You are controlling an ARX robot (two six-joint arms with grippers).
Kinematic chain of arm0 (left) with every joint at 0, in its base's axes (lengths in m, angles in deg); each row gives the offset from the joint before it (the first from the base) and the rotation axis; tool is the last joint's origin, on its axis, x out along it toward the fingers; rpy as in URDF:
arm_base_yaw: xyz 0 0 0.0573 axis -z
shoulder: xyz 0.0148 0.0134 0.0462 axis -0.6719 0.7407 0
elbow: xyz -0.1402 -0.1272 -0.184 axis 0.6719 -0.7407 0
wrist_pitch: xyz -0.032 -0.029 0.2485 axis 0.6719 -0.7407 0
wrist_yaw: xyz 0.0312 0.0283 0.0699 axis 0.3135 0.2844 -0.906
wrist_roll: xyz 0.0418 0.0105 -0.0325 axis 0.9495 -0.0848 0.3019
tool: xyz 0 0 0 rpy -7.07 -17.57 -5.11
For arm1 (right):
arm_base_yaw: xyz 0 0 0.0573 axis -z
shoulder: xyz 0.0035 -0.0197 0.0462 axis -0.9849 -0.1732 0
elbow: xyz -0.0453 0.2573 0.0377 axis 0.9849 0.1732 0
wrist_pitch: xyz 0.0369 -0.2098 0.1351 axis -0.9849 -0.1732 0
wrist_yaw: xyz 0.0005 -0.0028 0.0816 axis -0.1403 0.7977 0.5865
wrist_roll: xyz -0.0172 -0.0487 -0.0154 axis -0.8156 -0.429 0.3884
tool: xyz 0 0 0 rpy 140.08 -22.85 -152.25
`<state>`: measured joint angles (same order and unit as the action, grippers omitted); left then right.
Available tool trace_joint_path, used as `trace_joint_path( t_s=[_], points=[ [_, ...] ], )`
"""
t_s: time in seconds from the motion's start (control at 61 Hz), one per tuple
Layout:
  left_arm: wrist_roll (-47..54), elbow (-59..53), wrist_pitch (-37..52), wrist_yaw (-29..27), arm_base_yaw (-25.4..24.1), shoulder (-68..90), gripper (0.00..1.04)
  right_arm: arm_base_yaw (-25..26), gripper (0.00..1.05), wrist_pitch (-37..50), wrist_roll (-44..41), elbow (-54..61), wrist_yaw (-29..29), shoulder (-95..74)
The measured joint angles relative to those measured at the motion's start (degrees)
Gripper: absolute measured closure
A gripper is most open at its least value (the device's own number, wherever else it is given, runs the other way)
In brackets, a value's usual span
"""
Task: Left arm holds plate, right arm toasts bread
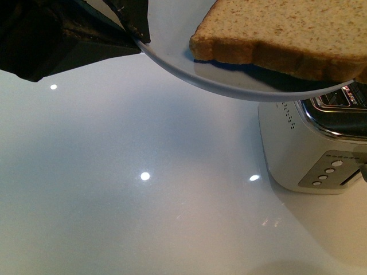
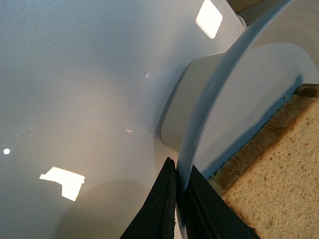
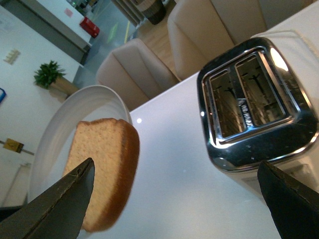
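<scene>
- Front view: the left claw point(image 1: 136, 39) is seen clamped on the rim of the plate point(image 1: 189, 71), w/ its dark fingers point(image 1: 135, 23) shut above & below the edge. The plate is held up off the table point(image 1: 114, 200).
- The bread point(image 1: 287, 40) is carried on the plate, on the side away from the left claw. Its crust edge is turned to the camera & a shadow is thrown on the plate under it.
- A toaster point(image 1: 298, 149) is seen under the plate's far side, well apart from the left claw. It has a chrome top & a row of buttons on its front.
- Left wrist view: the plate point(image 2: 249, 94) rim is pinched btwn the two fingers of the left claw point(image 2: 182, 174), one on each face, w/ no gap seen.
- The bread point(image 2: 279, 184) is seen on the plate's upper face, just beside the inner finger; contact can't be told.
- The toaster's point(image 2: 184, 99) pale side is seen past the rim, further out from the claw, w/ the table point(image 2: 75, 89) below.
- Right wrist view: the right claw point(image 3: 175, 165) is seen w/ fingers point(image 3: 60, 204) spread wide & nothing held btwn them.
- The bread point(image 3: 107, 169) & plate point(image 3: 65, 119) are seen beyond one finger, and the toaster point(image 3: 256, 114) beyond the other, w/ bare table point(image 3: 179, 199) btwn.
- One end of the bread appears to reach past the plate rim. Two slots are seen in the toaster top, w/ nothing in them.
- Chairs point(image 3: 134, 69) & a potted plant point(image 3: 48, 74) are seen far beyond the claw.
</scene>
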<state>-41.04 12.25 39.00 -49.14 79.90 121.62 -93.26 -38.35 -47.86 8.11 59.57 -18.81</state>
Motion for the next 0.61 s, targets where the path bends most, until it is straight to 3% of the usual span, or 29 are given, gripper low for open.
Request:
trace_joint_path(
  t_s=[0.164, 0.541, 0.558, 0.607],
  points=[
    [0.0, 0.02, 0.0, 0.0, 0.0, 0.0, 1.02, -7.69, 0.09, 8.9, 5.07, 0.46, -3.13, -9.33],
    [0.0, 0.0, 0.0, 0.04, 0.0, 0.0, 1.02, -9.29, 0.09, 14.19, 10.38, 0.5, -1.84, -17.75],
    [0.0, 0.0, 0.0, -0.02, -0.02, 0.0, 1.02, -10.27, 0.21, 15.26, 11.45, 0.5, -1.66, -19.28],
    [0.0, 0.0, 0.0, -0.02, -0.02, 0.0, 1.02, -10.6, 0.29, 15.61, 11.67, 0.5, -1.64, -19.82]
  ],
)
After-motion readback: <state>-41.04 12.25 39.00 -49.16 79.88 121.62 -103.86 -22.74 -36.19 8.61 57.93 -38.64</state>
